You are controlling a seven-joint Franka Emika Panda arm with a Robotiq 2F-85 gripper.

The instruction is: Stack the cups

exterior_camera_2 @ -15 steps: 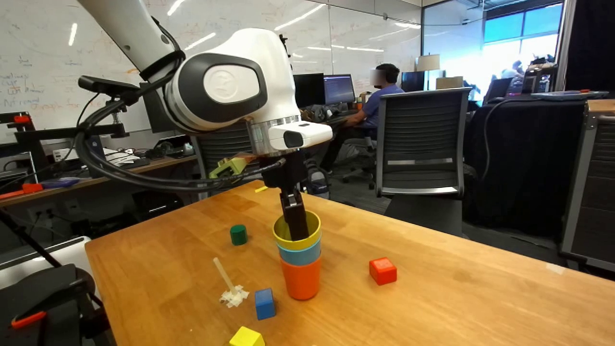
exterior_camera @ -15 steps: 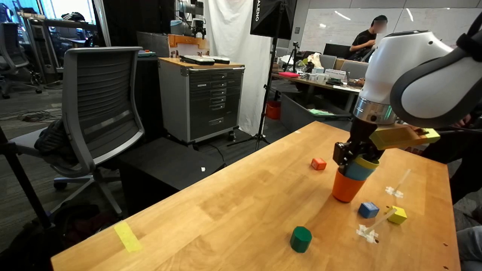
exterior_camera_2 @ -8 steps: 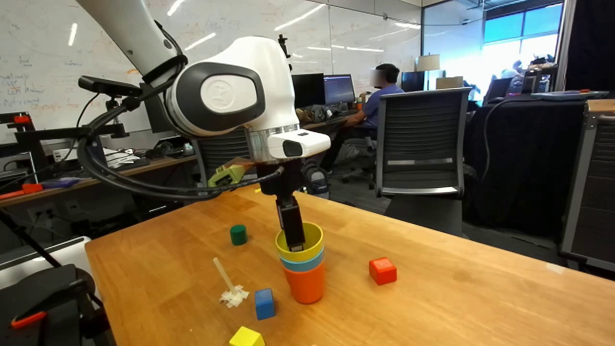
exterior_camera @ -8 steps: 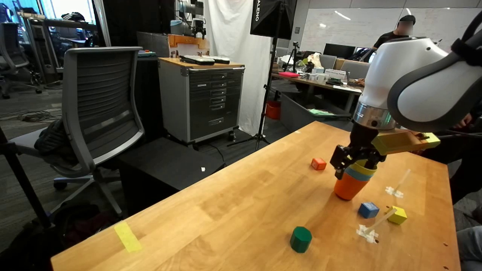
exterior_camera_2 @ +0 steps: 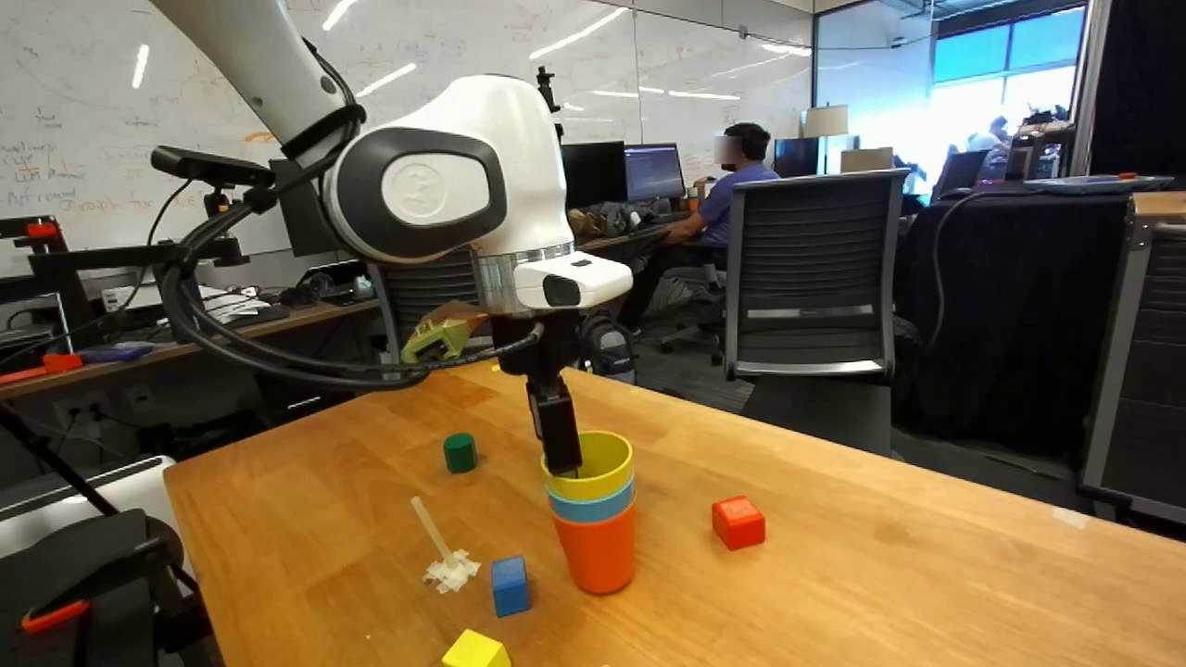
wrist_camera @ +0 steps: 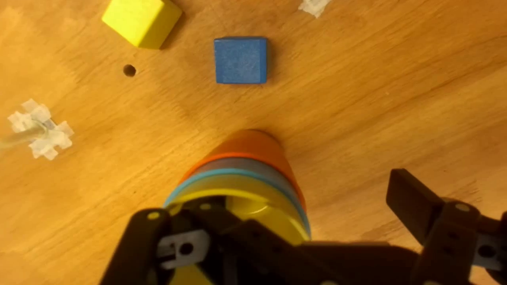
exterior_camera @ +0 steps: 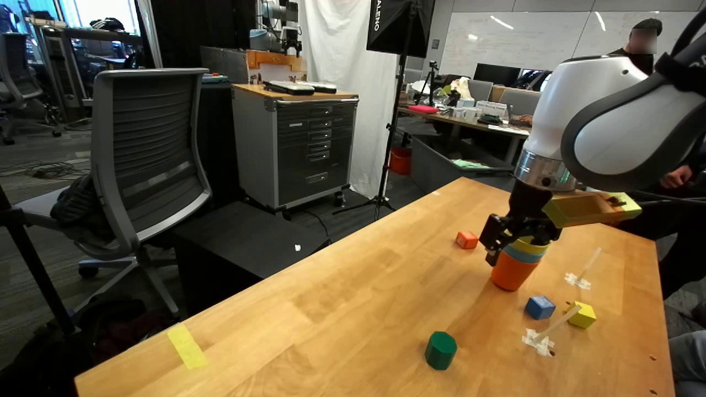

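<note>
“So, what lies on the counter [exterior_camera: 331,309], starting from its left corner?”

“In an exterior view, a strip of yellow tape [exterior_camera: 187,347] by the long edge, just in from that corner. Next comes a dark green block [exterior_camera: 440,351], well in from the long edge.”

“And after that?”

“A red block [exterior_camera: 467,240], nearer the far corner. To its right is the stack of cups [exterior_camera: 513,274], between the long edge and the right edge: the orange cup [exterior_camera_2: 598,556] at the bottom, the blue cup [exterior_camera_2: 593,509] nested inside it, the yellow cup [exterior_camera_2: 607,483] nested inside the blue, with all three rims showing.”

“How does the gripper [wrist_camera: 307,194] stand there?”

“Its fingers [wrist_camera: 412,204] are spread well apart in the wrist view. One reaches into the mouth of the yellow cup, and the other is outside the stack of cups. Whether the inner one touches the cup wall, I cannot tell.”

“And farther right?”

“A blue block [exterior_camera: 540,307], near the stack of cups but apart from it. Then a pale stick [exterior_camera: 558,323] leans up from a patch of white tape [exterior_camera: 538,343], and a yellow block [exterior_camera: 582,315] sits toward the right edge. A second stick [exterior_camera: 589,265], also taped down, rises between the stack of cups and the right corner.”
</note>
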